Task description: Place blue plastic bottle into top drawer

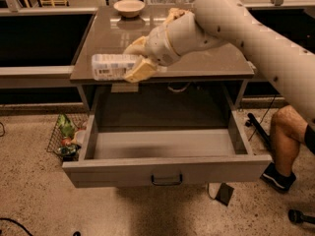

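Observation:
The blue plastic bottle [112, 66] lies sideways in my gripper [136, 59], held over the front left edge of the cabinet top, label facing the camera. My gripper is shut on the bottle, one beige finger [140, 71] in front of it and one behind. The top drawer [167, 171] is pulled wide open below, its grey inside bare, with the dark bar handle [167, 181] at the centre of its front panel. The bottle is above the drawer's back left part.
A beige bowl [129, 7] stands at the back of the brown cabinet top [206, 65]. A wire basket with green items [64, 134] sits on the floor at left. A person's leg and shoe [283, 146] are at right, beside dark cables.

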Available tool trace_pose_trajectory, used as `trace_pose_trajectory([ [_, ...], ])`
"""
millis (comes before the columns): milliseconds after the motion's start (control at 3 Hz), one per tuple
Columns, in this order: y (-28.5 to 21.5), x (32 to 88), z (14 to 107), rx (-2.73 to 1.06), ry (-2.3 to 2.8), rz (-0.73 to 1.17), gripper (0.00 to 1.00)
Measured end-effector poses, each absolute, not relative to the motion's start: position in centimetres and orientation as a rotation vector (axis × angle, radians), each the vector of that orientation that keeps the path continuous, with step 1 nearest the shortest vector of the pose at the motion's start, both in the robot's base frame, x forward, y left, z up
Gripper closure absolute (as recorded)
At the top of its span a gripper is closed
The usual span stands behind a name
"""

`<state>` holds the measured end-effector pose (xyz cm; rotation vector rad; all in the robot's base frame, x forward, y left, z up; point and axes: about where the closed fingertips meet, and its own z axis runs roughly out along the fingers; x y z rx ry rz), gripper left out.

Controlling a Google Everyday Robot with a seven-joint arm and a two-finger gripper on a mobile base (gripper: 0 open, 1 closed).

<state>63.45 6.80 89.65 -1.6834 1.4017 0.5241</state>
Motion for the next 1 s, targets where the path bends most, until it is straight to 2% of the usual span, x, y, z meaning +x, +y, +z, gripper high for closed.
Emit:
trace_pose_trajectory([
  [333, 6.0, 58.4, 87.9, -1.67, 1.484, 0.545, 1.0],
  [1000, 6.2, 56.9, 85.7, -1.7, 1.513, 0.569, 1.0],
])
